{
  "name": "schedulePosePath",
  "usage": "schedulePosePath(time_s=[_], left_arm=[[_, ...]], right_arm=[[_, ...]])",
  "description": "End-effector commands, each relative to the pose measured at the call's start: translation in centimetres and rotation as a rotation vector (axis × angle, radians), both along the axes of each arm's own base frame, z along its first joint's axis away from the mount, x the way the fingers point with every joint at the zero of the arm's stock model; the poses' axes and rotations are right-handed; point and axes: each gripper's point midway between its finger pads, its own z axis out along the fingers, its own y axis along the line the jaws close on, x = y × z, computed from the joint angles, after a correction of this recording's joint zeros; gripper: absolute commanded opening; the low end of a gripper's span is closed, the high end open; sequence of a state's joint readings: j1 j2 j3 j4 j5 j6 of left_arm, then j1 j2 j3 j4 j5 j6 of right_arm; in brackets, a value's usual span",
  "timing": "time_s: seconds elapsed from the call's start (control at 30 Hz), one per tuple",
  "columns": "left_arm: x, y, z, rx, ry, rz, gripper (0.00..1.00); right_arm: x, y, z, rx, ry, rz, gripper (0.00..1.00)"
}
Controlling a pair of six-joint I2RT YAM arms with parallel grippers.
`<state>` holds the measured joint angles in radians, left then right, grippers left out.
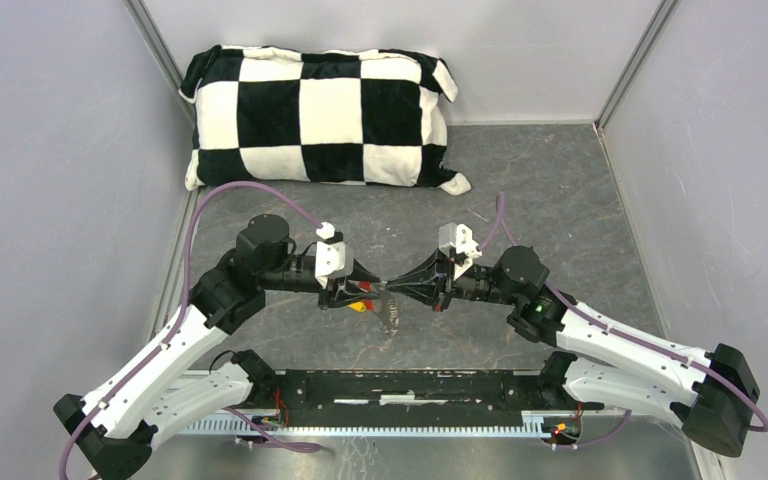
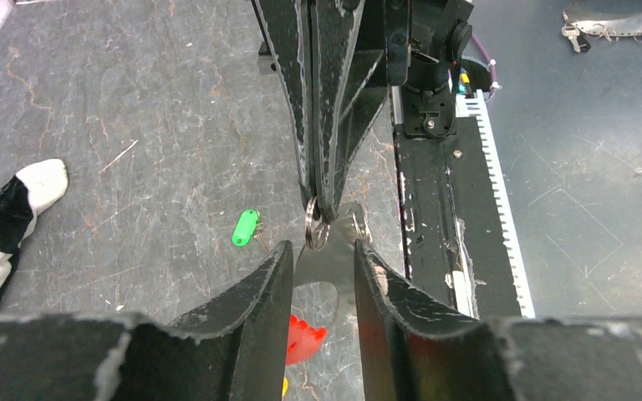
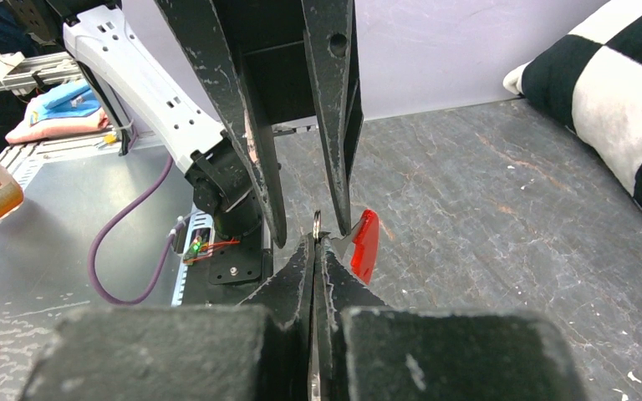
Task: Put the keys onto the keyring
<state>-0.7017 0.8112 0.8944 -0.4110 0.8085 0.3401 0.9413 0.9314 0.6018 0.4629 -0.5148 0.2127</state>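
My right gripper (image 1: 394, 288) (image 3: 317, 242) is shut on the thin metal ring of the keyring (image 2: 316, 230) (image 3: 316, 222) and holds it above the table. The red tag (image 3: 364, 243) (image 2: 305, 337) hangs beside it, along with a flat silver piece (image 2: 335, 261). My left gripper (image 1: 379, 285) (image 2: 322, 249) is open, its two fingers either side of the ring without closing on it. The green key (image 2: 245, 227) lies on the table further back than the ring. A sliver of the yellow key (image 2: 286, 387) shows under the left finger, next to the red tag.
A black-and-white checkered pillow (image 1: 320, 115) lies at the back of the grey stone-patterned table (image 1: 550, 200). A black rail (image 1: 410, 385) runs along the near edge between the arm bases. Grey walls close in the left, right and back sides.
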Motion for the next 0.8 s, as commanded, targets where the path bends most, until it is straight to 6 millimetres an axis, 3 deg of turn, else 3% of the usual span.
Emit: schedulePosePath(time_s=[0.0,0.27,0.47,0.77], left_arm=[[0.4,-0.4,1.0,-0.037,0.012,0.010,0.38],[-0.2,-0.5,-0.3,0.005,0.025,-0.041,0.26],[-0.4,-0.2,-1.0,0.033,0.026,-0.050,0.33],[1.1,-0.2,0.3,-0.005,-0.043,0.025,0.28]], right_arm=[[-0.3,0.3,2.6,0.069,-0.042,0.025,0.00],[-0.4,0.3,2.6,0.068,-0.040,0.033,0.00],[-0.4,0.2,2.7,0.067,-0.050,0.031,0.00],[-0.3,0.2,2.5,0.053,-0.054,0.027,0.00]])
